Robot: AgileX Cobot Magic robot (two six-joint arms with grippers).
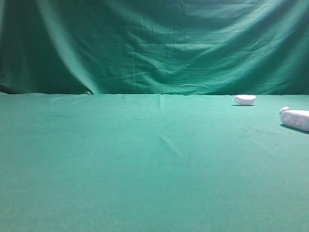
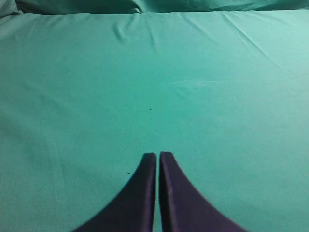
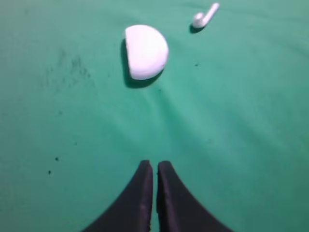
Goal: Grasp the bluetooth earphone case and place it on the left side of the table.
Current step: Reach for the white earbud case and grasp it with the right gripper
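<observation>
Green table point(image 1: 145, 159) bears the bluetooth earphone case point(image 3: 145, 50), untouched; both grippers nearly closed, empty

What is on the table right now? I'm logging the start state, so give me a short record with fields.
target: bluetooth earphone case, lying at the right edge of the high view
surface: table, green cloth
other: white bean-shaped lump, farther back, apart from it; small white stick with a round end
left gripper: shut, empty, over bare cloth
right gripper: shut, empty
progress: not yet grasped

Green table point(image 1: 145, 164), three white things at right.
Oblong bluetooth earphone case point(image 1: 295, 119) lying at right edge; bean-shaped lump point(image 1: 245, 99) farther back; small stick with a round end.
</observation>
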